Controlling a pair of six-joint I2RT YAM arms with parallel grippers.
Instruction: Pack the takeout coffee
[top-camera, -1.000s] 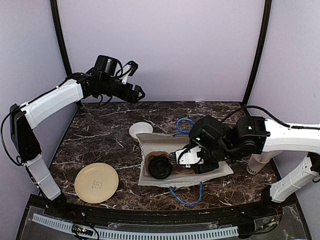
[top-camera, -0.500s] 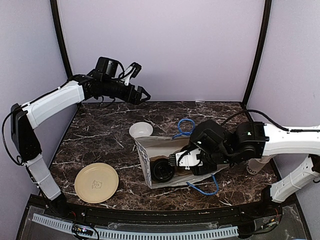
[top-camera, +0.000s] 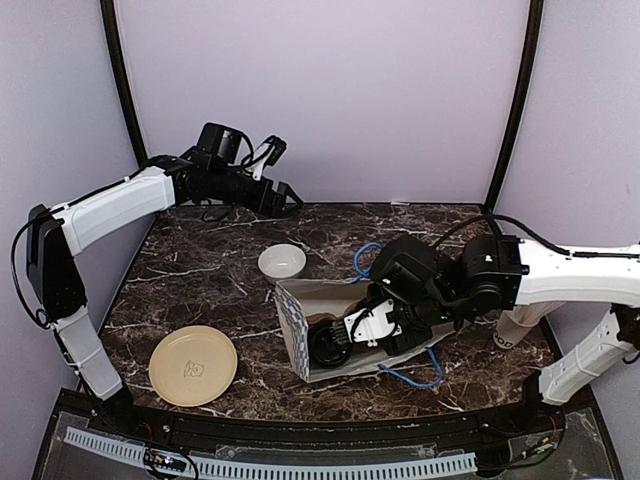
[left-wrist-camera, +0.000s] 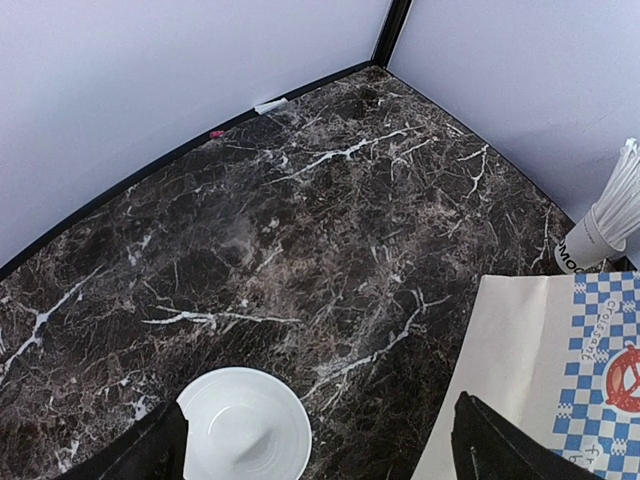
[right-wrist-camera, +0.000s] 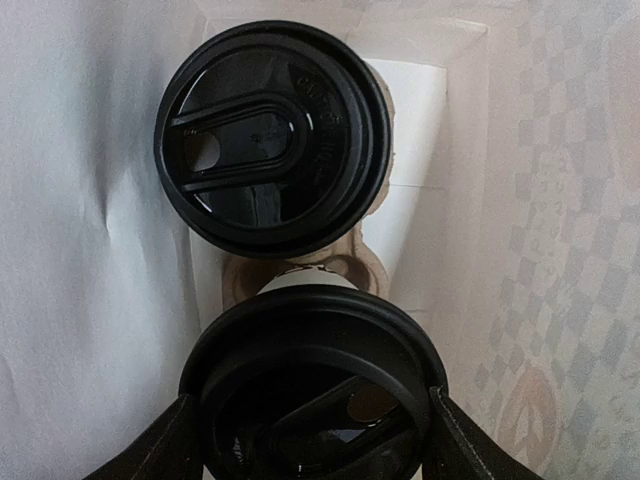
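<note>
Two takeout coffee cups with black lids stand in a brown carrier inside a white paper bag (right-wrist-camera: 90, 200). The far cup (right-wrist-camera: 270, 135) is free. The near cup (right-wrist-camera: 315, 385) sits between the fingers of my right gripper (right-wrist-camera: 312, 445), which is shut on its lid rim. In the top view the right gripper (top-camera: 352, 328) reaches into the bag (top-camera: 300, 325), where one black lid (top-camera: 327, 345) shows. My left gripper (top-camera: 283, 193) hangs open and holds nothing, high over the back left of the table.
A low white bowl (top-camera: 282, 261) (left-wrist-camera: 243, 425) lies behind the bag. A tan plate (top-camera: 193, 365) sits front left. A cup of white sticks (left-wrist-camera: 600, 225) stands at the right. The bag's blue handles (top-camera: 412, 376) trail on the marble table (top-camera: 200, 270).
The bag has tilted and turned a little, with my right gripper and the cup inside it. My left gripper has drifted right and a little lower.
</note>
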